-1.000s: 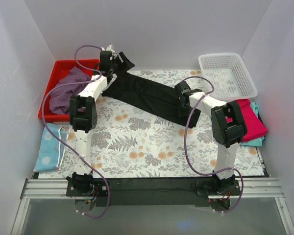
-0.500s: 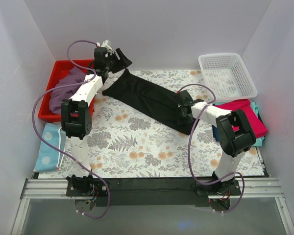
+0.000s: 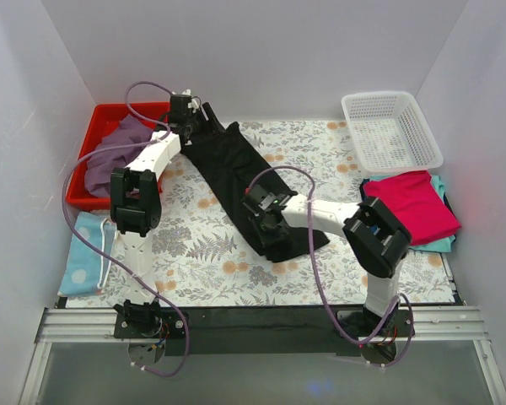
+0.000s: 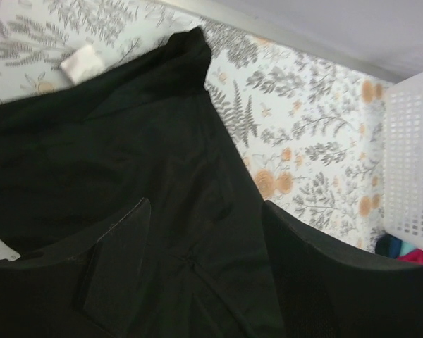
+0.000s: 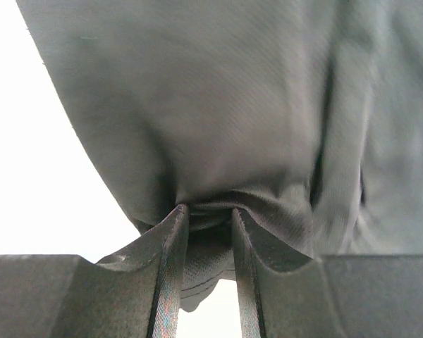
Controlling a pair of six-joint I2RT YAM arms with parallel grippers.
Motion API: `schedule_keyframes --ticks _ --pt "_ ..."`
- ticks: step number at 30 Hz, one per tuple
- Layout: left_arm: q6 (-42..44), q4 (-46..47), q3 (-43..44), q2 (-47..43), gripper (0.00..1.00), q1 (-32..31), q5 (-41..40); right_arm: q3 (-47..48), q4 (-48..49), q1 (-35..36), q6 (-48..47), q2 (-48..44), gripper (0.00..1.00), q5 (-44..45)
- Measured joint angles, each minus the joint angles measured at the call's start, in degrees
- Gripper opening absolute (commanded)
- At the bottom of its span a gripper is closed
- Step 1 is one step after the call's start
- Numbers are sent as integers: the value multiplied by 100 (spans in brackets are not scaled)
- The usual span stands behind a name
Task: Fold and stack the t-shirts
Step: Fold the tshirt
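The large black t-shirt lies in a long band on the floral mat, running from the back left to the middle front. My left gripper hangs over its far end, its jaws wide apart; in the left wrist view black cloth lies under and between the fingers. My right gripper is shut on the near end; in the right wrist view bunched cloth is pinched between the pads. The dusty purple t-shirt lies in the red bin. The magenta-pink t-shirt lies folded on the teal one.
A red bin stands at the back left and a white basket at the back right. A light blue dotted cloth lies at the left edge. White walls close in three sides. The floral mat covers the table.
My right gripper has dragged the shirt's near end left and toward the front, so the band has swung steeper. My left gripper has come down a little at the far end.
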Motion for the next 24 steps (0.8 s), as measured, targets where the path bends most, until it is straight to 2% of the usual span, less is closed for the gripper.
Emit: schedule_keyframes --ticks 7,11,17,24 --pt "72 -391 -22 249 63 -195 -199 2072 -382 863 129 1416 37 -280" --pt "136 -446 -28 299 63 -308 -251 2634 -455 1056 85 1711 38 -201" --pt "149 -562 730 1241 63 -402 -236 2640 -695 1029 -68 1246 40 448" --pt "-26 -52 2568 2758 63 -433 302 2461 -772 984 -256 -348 42 1309"
